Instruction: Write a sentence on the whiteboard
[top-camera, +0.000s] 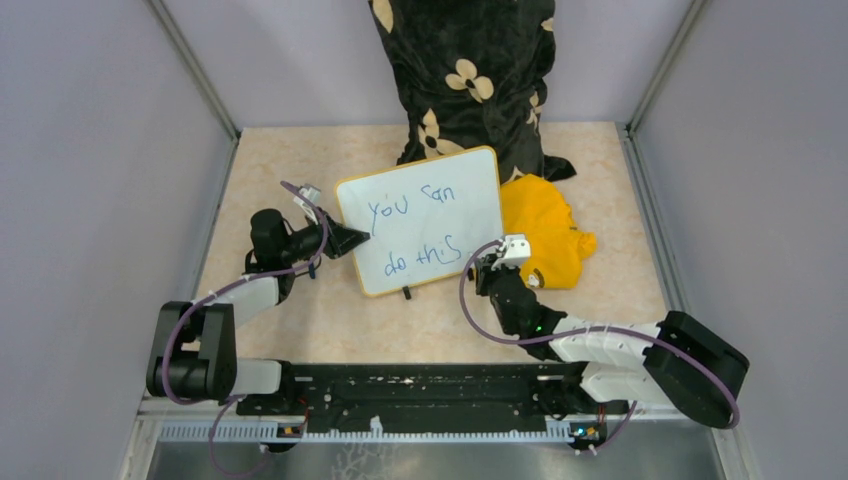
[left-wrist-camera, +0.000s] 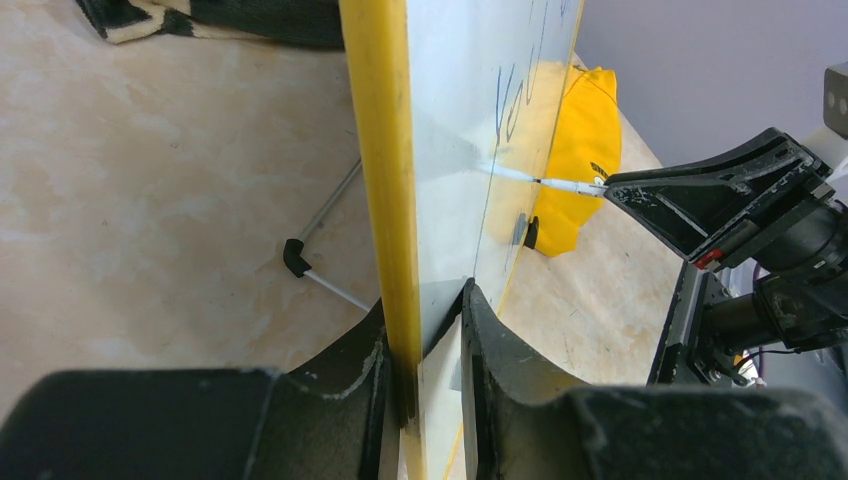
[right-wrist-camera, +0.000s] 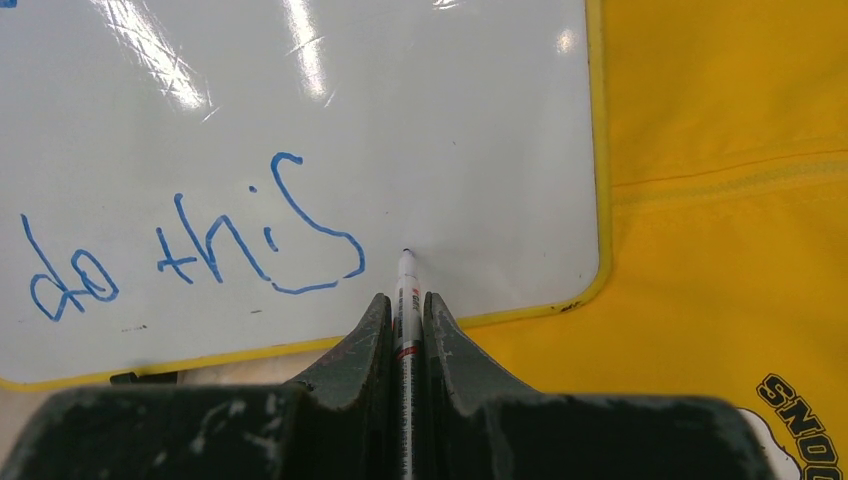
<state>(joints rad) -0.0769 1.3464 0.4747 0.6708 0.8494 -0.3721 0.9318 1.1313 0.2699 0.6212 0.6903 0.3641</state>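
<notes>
Grippers nearest: the right gripper (right-wrist-camera: 406, 300) is clamped tight on a white marker (right-wrist-camera: 405, 275), whose tip meets the whiteboard (top-camera: 430, 228) just right of the final "s" — likely to add a full stop. The left gripper (left-wrist-camera: 425, 305) pinches the board's left edge, steadying it tilted for writing. The blue sentence (top-camera: 387, 210) reads "you can do this" — a yellow cloth (top-camera: 545, 240) lies beyond its right edge.

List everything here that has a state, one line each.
whiteboard: standing tilted, left edge clamped.
sentence: "you can do this" in blue, two lines; no full stop visible.
marker: uncapped, tip at the board just right of the "s".
left gripper: shut on the whiteboard's edge.
right gripper: shut on the marker.
yellow cloth: crumpled, beside the board's right edge.
black flowered cloth: heaped behind the board.
</notes>
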